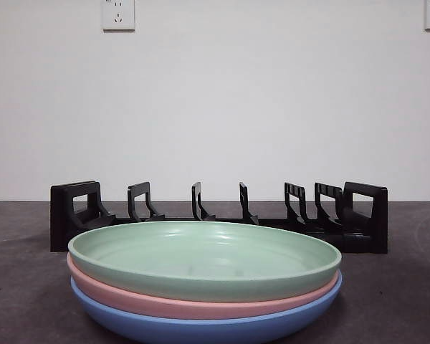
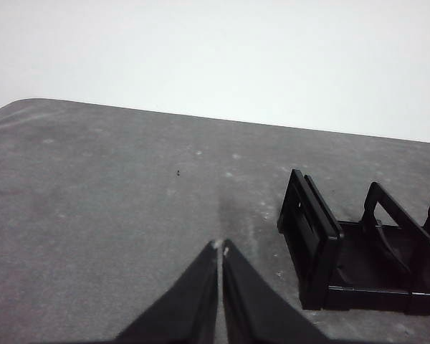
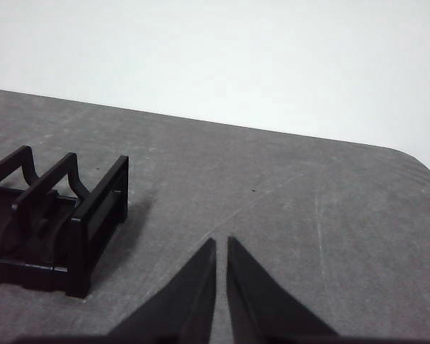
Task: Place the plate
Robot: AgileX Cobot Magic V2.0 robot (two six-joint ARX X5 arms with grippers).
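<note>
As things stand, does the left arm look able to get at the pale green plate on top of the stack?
Probably yes. The pale green plate lies uncovered atop the pink plate and blue plate, in front of the black slotted rack. The left claw, shut and holding nothing, waits beside the rack's end.

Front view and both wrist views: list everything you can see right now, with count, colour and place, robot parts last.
green plate: one, pale green, top of the stack, nearest the camera
pink plate: one, pink, middle of the stack
blue plate: one, blue, bottom of the stack, on the table
dish rack: one, black, behind the stack, slots holding nothing
table: one, dark grey
wall sockets: two, white, high on the wall
left gripper: black, jaws shut, beside one rack end
right gripper: black, jaws shut, beside the other rack end
</note>
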